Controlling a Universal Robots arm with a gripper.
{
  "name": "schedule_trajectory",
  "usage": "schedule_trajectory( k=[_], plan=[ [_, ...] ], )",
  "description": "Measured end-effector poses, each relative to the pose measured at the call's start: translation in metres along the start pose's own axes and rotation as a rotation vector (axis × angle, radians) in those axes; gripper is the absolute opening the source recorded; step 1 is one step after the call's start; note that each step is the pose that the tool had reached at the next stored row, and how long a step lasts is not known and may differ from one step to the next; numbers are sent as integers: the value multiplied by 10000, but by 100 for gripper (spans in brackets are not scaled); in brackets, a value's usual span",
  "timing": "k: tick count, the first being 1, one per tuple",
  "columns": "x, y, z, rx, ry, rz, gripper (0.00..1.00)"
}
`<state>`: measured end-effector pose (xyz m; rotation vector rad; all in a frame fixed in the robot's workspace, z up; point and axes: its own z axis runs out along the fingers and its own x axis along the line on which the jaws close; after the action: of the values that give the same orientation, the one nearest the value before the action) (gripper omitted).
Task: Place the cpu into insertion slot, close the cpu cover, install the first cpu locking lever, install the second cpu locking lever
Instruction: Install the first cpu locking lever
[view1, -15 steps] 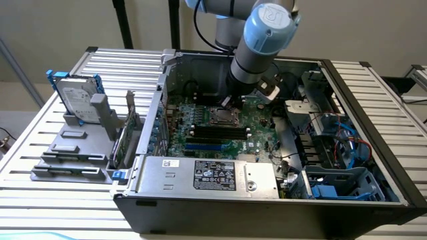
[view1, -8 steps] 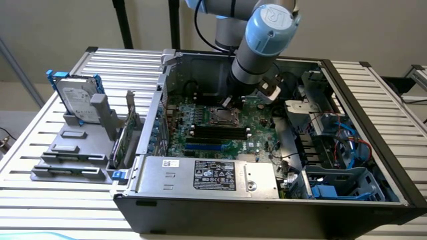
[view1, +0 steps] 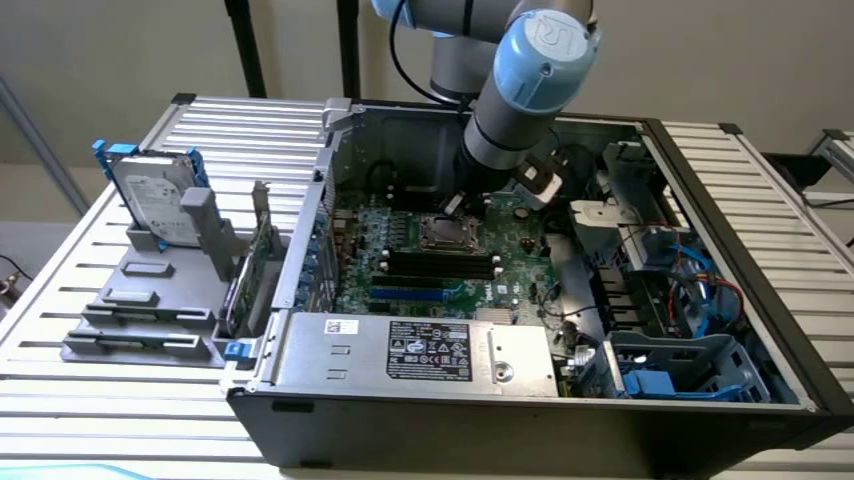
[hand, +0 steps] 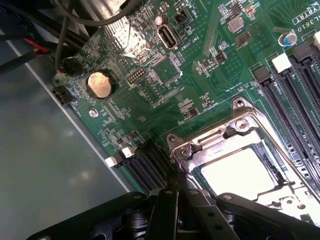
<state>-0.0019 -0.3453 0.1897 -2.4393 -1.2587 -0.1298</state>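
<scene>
A slatted metal tabletop (view1: 107, 300) is seen carrying an open computer case (view1: 561, 420), laid on its side, with a grey rack (view1: 160, 290) of parts standing beside it toward the exterior view's left and a hard drive (view1: 150, 200) propped upright in that rack. Inside the case the green motherboard (hand: 165, 75) is exposed, a silver power supply (view1: 414, 350) lying along the near edge. The robot arm (view1: 527, 90) is reached down into the case, over the board's socket area. In the wrist view the gripper (hand: 176, 197) is held clenched, its dark fingers (hand: 167, 215) pressed together right at the edge of the socket. The cpu cover (hand: 220, 142) is seen lying down flat over the socket, and the cpu (hand: 240, 172) is seated beneath it, its pale metal face showing through the cover's square window. A round coin battery (hand: 100, 84) is visible further across the board.
</scene>
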Motion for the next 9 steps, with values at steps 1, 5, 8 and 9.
schedule_trajectory(
  k=[1, 5, 8, 9],
  plan=[
    [1, 3, -1, 13, -7, 6, 11],
    [9, 24, -5, 38, -17, 16, 11],
    [-1, 41, -15, 42, -24, 20, 11],
    [-7, 47, -17, 52, -17, 20, 11]
  ],
)
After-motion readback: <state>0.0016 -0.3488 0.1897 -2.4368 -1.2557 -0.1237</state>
